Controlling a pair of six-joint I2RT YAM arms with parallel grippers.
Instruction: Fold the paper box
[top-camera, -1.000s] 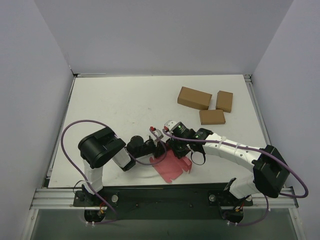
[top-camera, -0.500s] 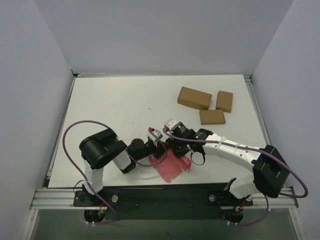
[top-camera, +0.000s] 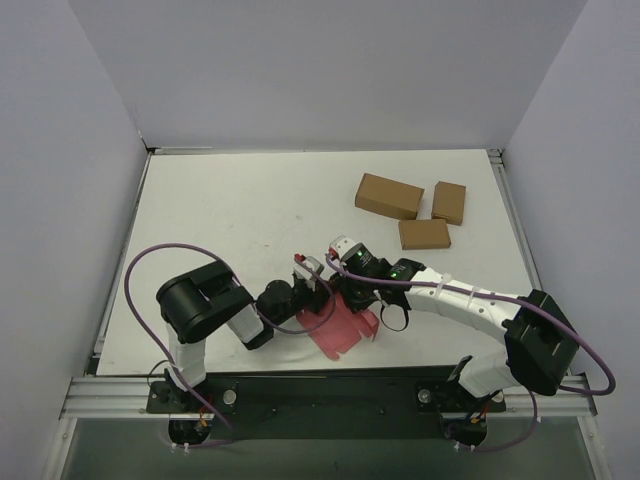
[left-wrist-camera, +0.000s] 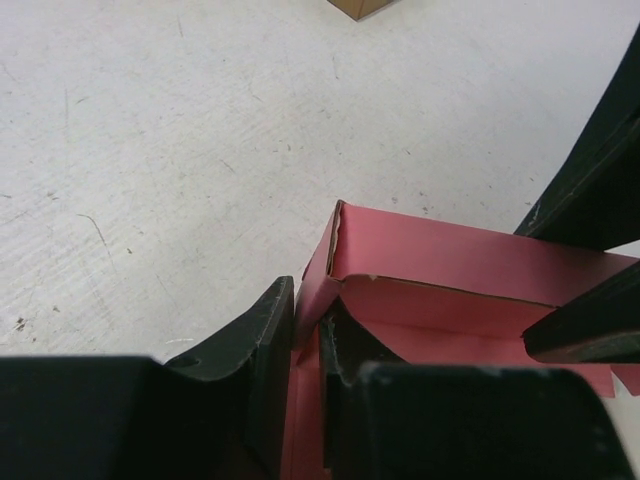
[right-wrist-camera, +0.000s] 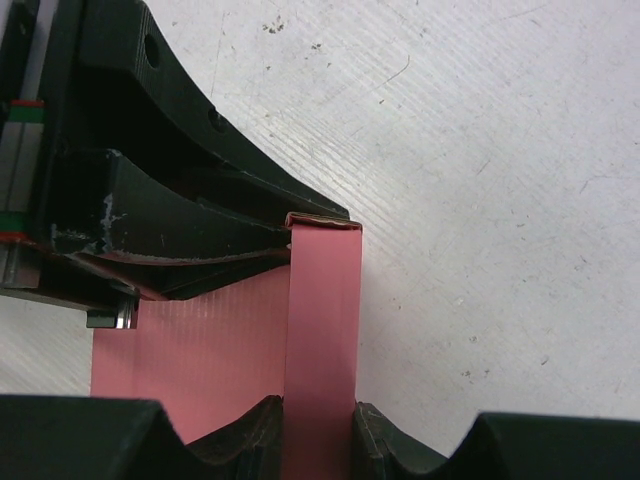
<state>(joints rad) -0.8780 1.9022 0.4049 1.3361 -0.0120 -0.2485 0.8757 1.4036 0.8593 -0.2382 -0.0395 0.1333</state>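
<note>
Nearer than the paper box (top-camera: 345, 325), a metal rail (top-camera: 320, 398) runs along the edge of the surface (top-camera: 220, 210) and carries both arm bases. A purple cable (top-camera: 135, 275) loops up from the left one. The pink-red box lies just beyond the rail, about midway between the two bases. It is partly raised, with one wall upright and a flap bent over.

The left fingers (left-wrist-camera: 262, 350) come at the box from its left and are pressed together on that upright wall. The right fingers (right-wrist-camera: 245, 440) come from its right and are clamped on a narrow pink strip. The two pairs meet close together at one corner of the box.

Around the box the surface is white and matt, finely ribbed, with grey scuffs, hairline scratches and dark specks. Well beyond the box and to its right are three brown cardboard boxes (top-camera: 389, 196), lying flat in a loose cluster. Farther than these, plain pale lilac-grey walls (top-camera: 320, 70) enclose the surface on the left, far and right sides.
</note>
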